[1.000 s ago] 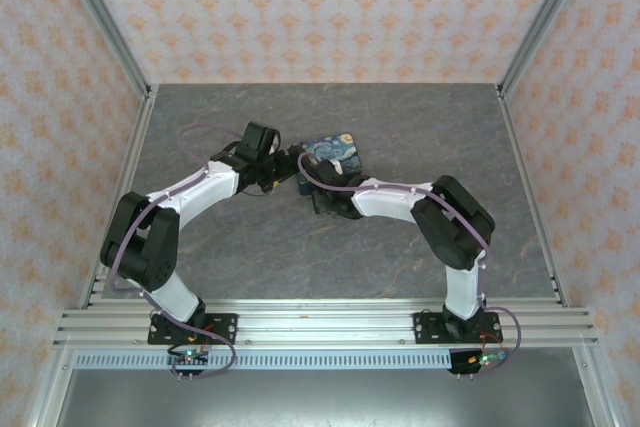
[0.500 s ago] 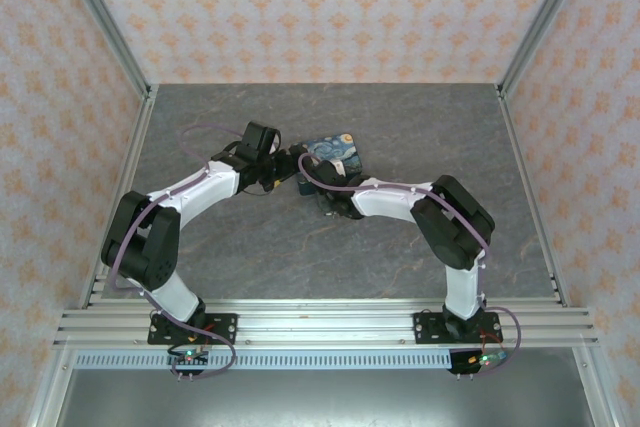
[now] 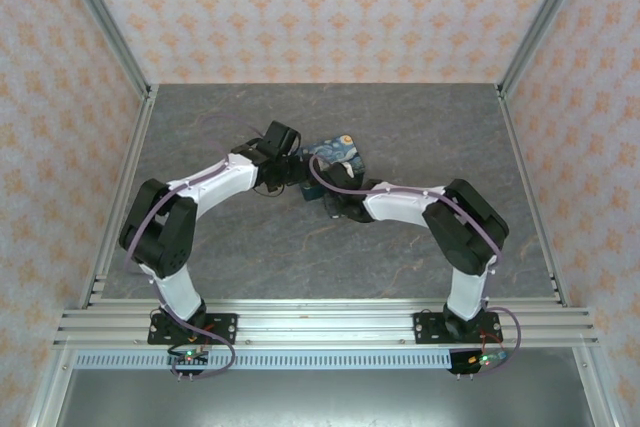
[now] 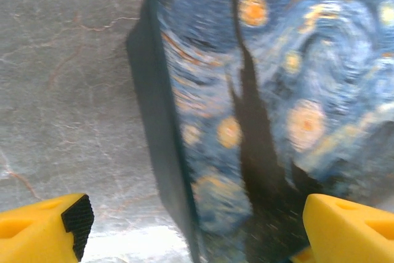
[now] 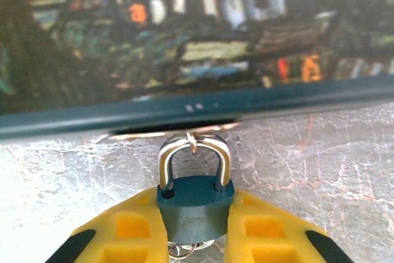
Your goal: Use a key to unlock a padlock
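A small teal padlock (image 5: 196, 206) hangs by its silver shackle (image 5: 167, 158) from a loop on the edge of the dark blue swirly-patterned box (image 5: 184, 35). My right gripper (image 5: 196, 217) is shut on the padlock body, one yellow finger on each side. A thin metal ring (image 5: 183, 252) shows under the body; the key is hidden. My left gripper (image 4: 197, 232) is open, its yellow fingers (image 4: 43, 229) spread across the near end of the box (image 4: 258, 90). From above, the left gripper (image 3: 297, 169) and the right gripper (image 3: 325, 197) meet at the box (image 3: 340, 150).
The box lies on a grey marbled table (image 3: 220, 247), near its middle. Patterned walls and metal posts (image 3: 100, 27) close in the left, back and right sides. Both arms arch inward over the table's middle.
My right gripper has closed onto the padlock body. The left arm has swung right, bringing its open gripper up to the box.
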`<move>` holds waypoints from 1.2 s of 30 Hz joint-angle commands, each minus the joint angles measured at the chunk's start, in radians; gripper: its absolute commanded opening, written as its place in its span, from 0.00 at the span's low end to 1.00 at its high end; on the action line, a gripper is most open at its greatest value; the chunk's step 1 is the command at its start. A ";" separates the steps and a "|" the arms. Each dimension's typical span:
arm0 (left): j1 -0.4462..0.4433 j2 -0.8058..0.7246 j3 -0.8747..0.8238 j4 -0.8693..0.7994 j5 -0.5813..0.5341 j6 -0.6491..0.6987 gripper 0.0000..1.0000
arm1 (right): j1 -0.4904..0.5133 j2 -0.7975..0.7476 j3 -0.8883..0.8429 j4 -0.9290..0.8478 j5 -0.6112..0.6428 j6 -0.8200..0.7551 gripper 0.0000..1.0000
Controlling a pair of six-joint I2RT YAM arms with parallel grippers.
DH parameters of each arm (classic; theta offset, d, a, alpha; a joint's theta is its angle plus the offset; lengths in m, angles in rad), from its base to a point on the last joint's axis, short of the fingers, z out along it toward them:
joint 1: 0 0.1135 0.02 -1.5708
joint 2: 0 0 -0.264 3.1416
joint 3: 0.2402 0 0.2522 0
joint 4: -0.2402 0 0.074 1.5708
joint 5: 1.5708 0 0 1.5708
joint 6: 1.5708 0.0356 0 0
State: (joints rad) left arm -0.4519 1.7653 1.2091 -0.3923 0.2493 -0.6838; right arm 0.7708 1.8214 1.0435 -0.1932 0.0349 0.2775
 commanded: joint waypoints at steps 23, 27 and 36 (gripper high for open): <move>-0.091 0.082 -0.038 -0.068 -0.135 0.042 0.87 | -0.262 -0.068 -0.357 0.681 -0.590 0.344 0.00; -0.090 0.104 -0.031 -0.080 -0.123 0.051 0.85 | -0.277 -0.058 -0.348 0.717 -0.577 0.378 0.00; -0.092 0.173 -0.024 -0.109 -0.108 0.065 0.83 | -0.369 -0.025 -0.294 0.747 -0.599 0.409 0.00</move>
State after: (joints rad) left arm -0.5369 1.8332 1.2346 -0.3218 0.1738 -0.6537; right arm 0.4385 1.7786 0.7113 0.4934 -0.5598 0.6659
